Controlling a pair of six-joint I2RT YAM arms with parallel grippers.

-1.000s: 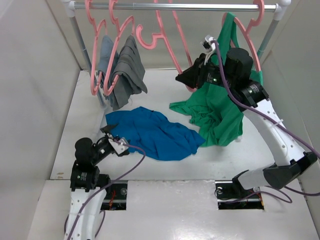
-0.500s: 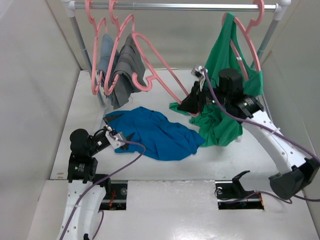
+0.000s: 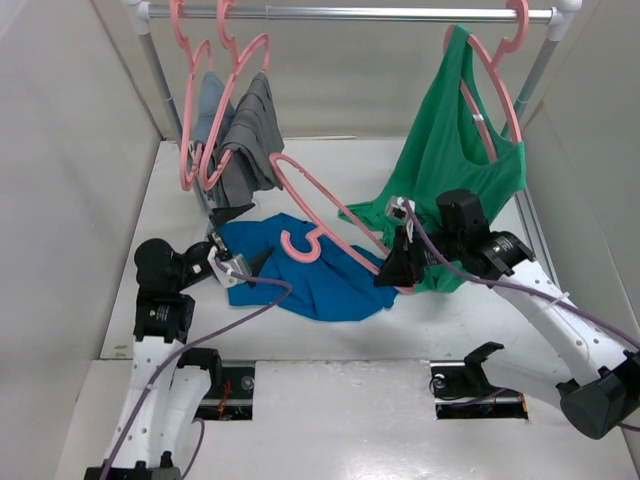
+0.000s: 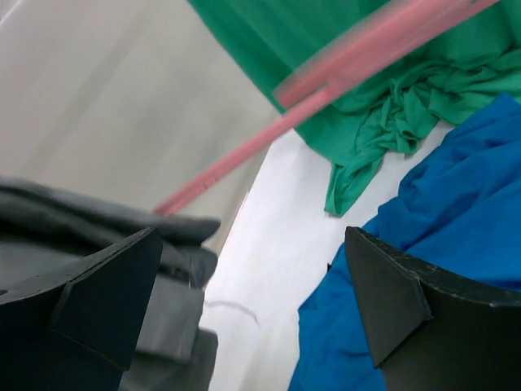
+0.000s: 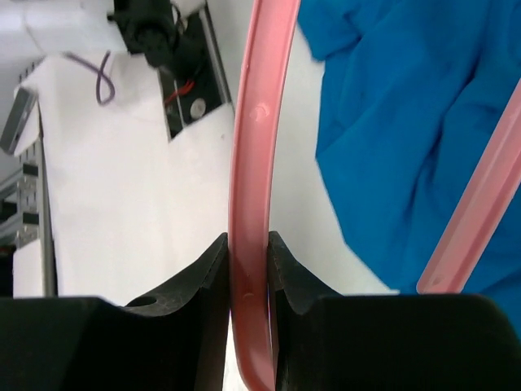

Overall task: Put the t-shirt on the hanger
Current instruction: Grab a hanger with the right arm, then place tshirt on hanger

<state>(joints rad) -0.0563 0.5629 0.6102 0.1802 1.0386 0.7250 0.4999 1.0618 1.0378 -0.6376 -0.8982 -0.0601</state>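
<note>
While the left gripper (image 3: 245, 240) is hovering with its black fingers spread wide and nothing between them, the bright royal-blue soft fabric t-shirt (image 3: 325, 282) is lying crumpled on the white table (image 3: 450, 312) just beside it. Rightward, the slim pink plastic hanger (image 3: 330, 200) is slanting over the blue cloth, and the right gripper (image 3: 398, 268) is pinching its lower rim.

Even brightness; soft shadows (wrist blur)
</note>
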